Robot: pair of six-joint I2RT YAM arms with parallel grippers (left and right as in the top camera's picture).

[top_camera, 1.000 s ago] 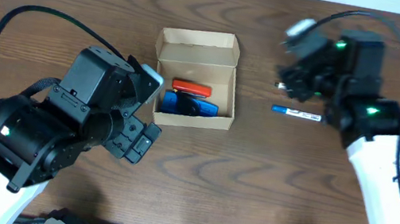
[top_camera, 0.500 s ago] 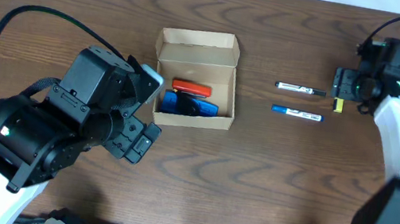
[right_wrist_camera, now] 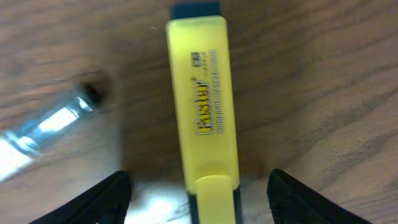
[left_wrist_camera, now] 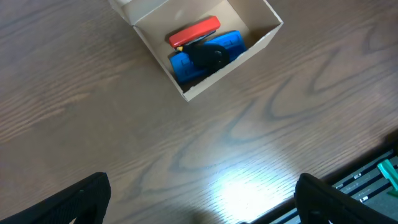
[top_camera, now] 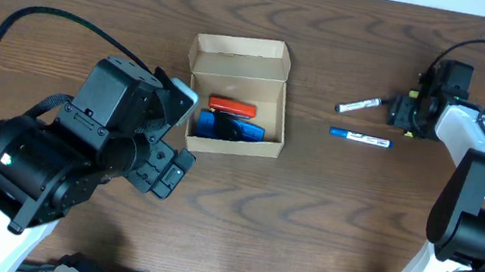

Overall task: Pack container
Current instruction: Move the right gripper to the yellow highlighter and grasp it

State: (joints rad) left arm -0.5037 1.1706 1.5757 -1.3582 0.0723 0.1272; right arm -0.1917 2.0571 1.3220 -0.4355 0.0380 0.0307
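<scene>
The table [top_camera: 307, 224] is dark brown wood with long wavy grain and a low sheen that throws back a bright patch of light in the left wrist view.

The container [top_camera: 241, 53], a small rectangular box of plain matte tan cardboard, stands open near the far edge, a little left of the middle. Its hinged flap is folded back toward that edge. Inside lie a smooth red oblong with rounded ends [top_camera: 231, 107] and, just beside it on the near side, a blockier blue piece [top_camera: 213, 127] with a black part [left_wrist_camera: 208, 56] resting on top.

The left gripper [left_wrist_camera: 202, 183] hangs over bare wood on the near side of the box, its dark fingers spread wide and holding nothing.

Toward the far right corner, the right gripper [right_wrist_camera: 199, 180] hovers low over a yellow highlighter [right_wrist_camera: 202, 93]. The highlighter is a flat-sided plastic bar with black print along its length and a dark tip. The fingers stand apart on either side of it and do not touch it.

Just to its left are two slim white markers. One with a black cap [top_camera: 358, 105] lies tilted, and one with a blue cap [top_camera: 359, 137] lies parallel to the far edge. Both are well apart from the box.
</scene>
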